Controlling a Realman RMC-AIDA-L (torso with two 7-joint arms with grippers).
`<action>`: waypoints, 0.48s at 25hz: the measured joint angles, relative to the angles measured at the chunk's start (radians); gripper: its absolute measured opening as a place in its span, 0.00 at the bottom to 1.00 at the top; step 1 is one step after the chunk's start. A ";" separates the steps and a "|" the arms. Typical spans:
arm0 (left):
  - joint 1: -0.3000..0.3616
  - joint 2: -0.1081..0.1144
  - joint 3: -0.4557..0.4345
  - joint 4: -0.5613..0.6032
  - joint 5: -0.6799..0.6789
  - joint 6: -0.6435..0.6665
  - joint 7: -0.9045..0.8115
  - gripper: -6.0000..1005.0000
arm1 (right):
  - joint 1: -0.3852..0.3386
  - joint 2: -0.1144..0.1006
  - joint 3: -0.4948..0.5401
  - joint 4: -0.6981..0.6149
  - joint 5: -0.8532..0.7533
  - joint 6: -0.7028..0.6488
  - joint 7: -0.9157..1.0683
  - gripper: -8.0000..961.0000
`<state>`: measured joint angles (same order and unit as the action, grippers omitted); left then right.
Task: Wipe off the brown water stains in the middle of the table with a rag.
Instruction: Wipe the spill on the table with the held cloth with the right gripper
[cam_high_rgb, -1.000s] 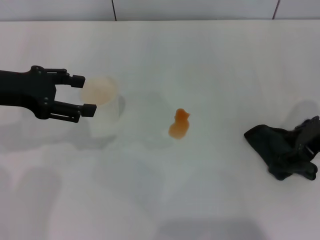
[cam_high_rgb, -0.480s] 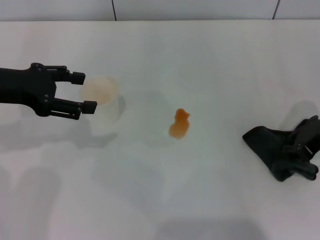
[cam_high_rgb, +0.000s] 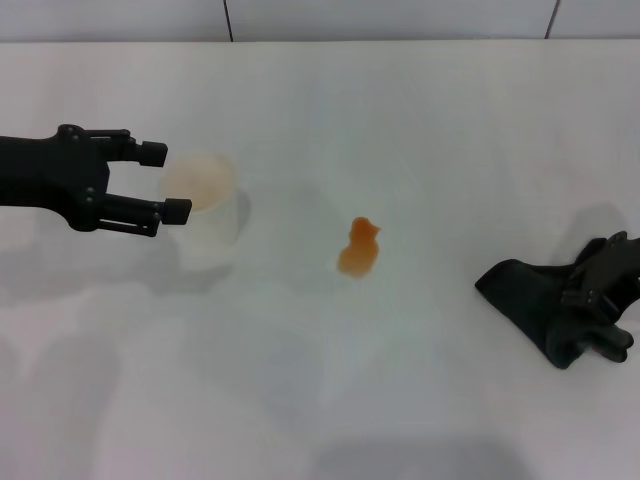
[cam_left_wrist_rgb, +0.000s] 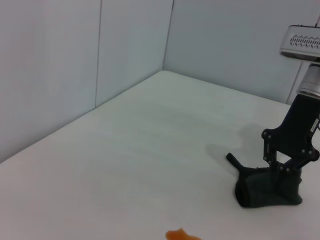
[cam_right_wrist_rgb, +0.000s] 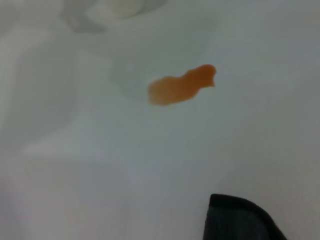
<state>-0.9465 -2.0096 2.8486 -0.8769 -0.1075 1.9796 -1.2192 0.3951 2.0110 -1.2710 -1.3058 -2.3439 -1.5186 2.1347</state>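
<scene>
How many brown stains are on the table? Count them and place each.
1. A single brown water stain sits mid-table, between the white paper cup on the robot's left and the black rag held by the right claw. None looks hidden.

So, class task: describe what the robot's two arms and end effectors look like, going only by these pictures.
Both are matte black. The left end effector has two slim, jointed fingers with blocky tips on a thick black arm. The right end effector shows black linkage bars with visible pivot screws, below a silver ribbed wrist collar.
</scene>
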 joint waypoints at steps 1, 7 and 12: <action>0.001 0.000 0.000 0.000 -0.002 0.000 0.000 0.88 | 0.000 0.000 -0.001 -0.001 0.004 -0.004 0.000 0.12; 0.002 0.000 0.000 -0.001 -0.005 0.001 0.004 0.88 | 0.008 0.001 -0.033 -0.004 0.044 -0.002 0.002 0.08; 0.001 0.000 0.000 -0.001 -0.005 0.000 0.006 0.88 | 0.018 0.002 -0.055 -0.006 0.093 0.007 0.006 0.08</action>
<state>-0.9453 -2.0095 2.8487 -0.8775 -0.1121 1.9796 -1.2135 0.4135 2.0133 -1.3259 -1.3113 -2.2507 -1.5113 2.1409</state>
